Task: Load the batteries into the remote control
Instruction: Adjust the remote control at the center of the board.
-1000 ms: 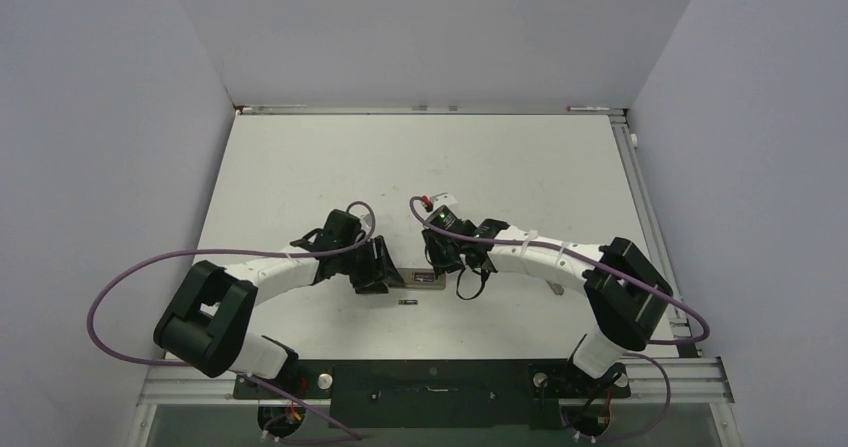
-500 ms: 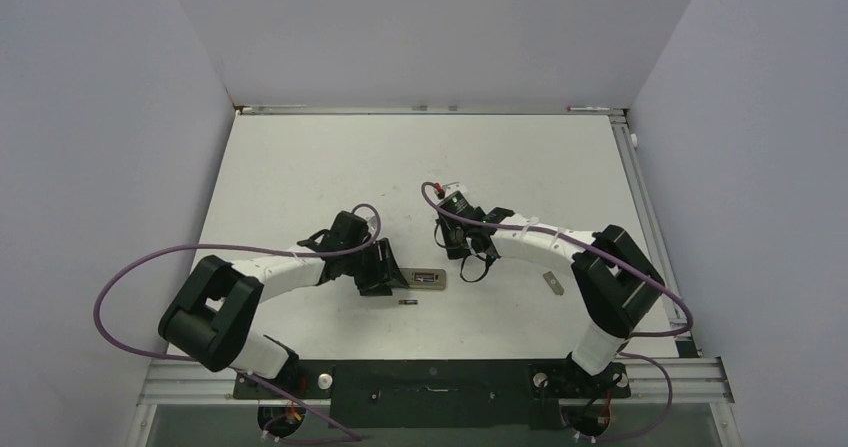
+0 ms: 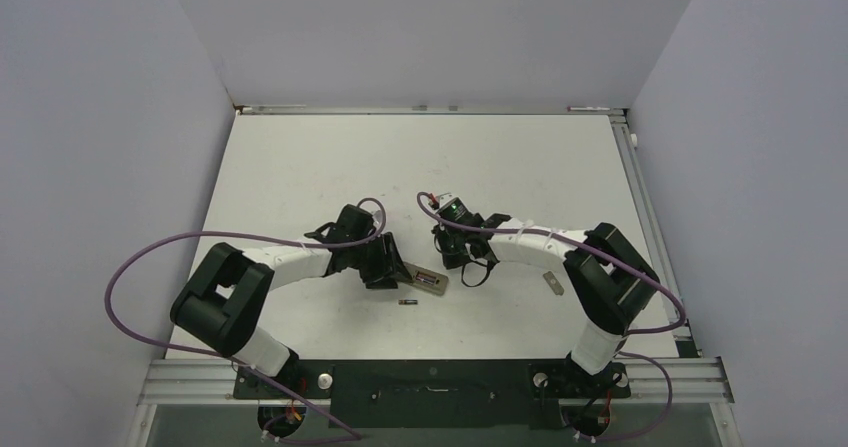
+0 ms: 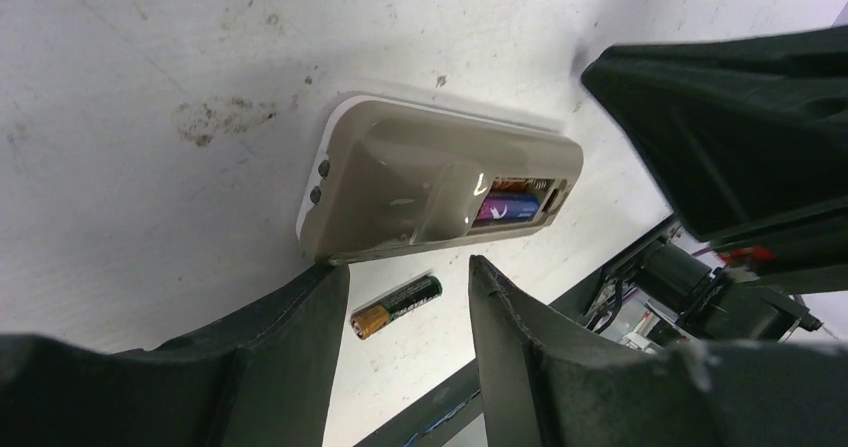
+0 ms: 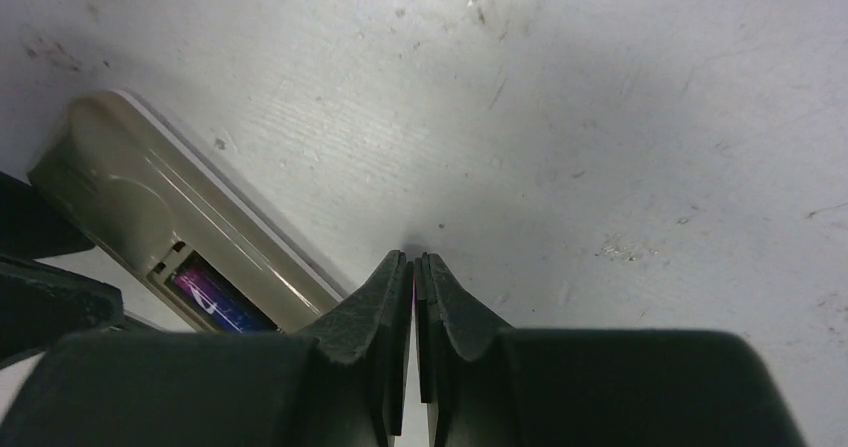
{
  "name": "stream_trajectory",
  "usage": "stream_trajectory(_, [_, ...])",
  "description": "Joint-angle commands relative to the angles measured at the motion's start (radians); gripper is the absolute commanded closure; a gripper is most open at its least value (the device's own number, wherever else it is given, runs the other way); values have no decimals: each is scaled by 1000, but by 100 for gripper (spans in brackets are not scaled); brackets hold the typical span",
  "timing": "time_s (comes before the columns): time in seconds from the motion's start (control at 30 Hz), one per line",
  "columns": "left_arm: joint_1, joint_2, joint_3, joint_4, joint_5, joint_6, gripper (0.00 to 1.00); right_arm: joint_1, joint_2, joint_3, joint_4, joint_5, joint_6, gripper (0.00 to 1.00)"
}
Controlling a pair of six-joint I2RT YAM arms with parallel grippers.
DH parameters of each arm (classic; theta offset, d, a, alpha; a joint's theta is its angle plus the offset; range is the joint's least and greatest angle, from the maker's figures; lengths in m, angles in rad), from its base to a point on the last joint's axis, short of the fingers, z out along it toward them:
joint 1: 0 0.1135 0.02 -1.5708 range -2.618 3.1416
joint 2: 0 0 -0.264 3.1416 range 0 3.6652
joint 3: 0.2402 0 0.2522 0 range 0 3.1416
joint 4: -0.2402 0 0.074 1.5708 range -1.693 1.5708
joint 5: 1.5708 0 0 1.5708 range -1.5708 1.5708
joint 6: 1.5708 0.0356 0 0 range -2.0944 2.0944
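Observation:
The remote control (image 4: 420, 187) lies back-up on the table, its battery recess open. One purple battery (image 4: 505, 207) sits in the recess, also seen in the right wrist view as battery (image 5: 215, 302). A second battery (image 4: 395, 306), dark with an orange-gold end, lies loose on the table beside the remote (image 3: 428, 281) as a small cylinder (image 3: 408, 301). My left gripper (image 4: 408, 267) is open, one fingertip at the remote's near edge and nothing between its fingers. My right gripper (image 5: 413, 259) is shut on nothing, its tips on the table just off the remote (image 5: 150, 207).
A small flat grey cover piece (image 3: 551, 283) lies to the right, beside the right forearm. Both grippers, left (image 3: 385, 269) and right (image 3: 452, 257), crowd the remote at the table's middle. Purple cables loop off both arms.
My right gripper has shut and come down beside the remote. The remote has turned a little out of its level lie. My left gripper crept right.

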Motion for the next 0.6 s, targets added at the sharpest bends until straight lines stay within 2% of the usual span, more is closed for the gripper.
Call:
stream_trajectory(0.0, [-5, 42, 48, 0, -45, 31, 55, 29, -35, -46, 25, -10, -16, 91])
stream_trajectory(0.57, [-19, 161, 195, -32, -50, 58, 56, 187, -128, -151, 62, 34, 86, 91])
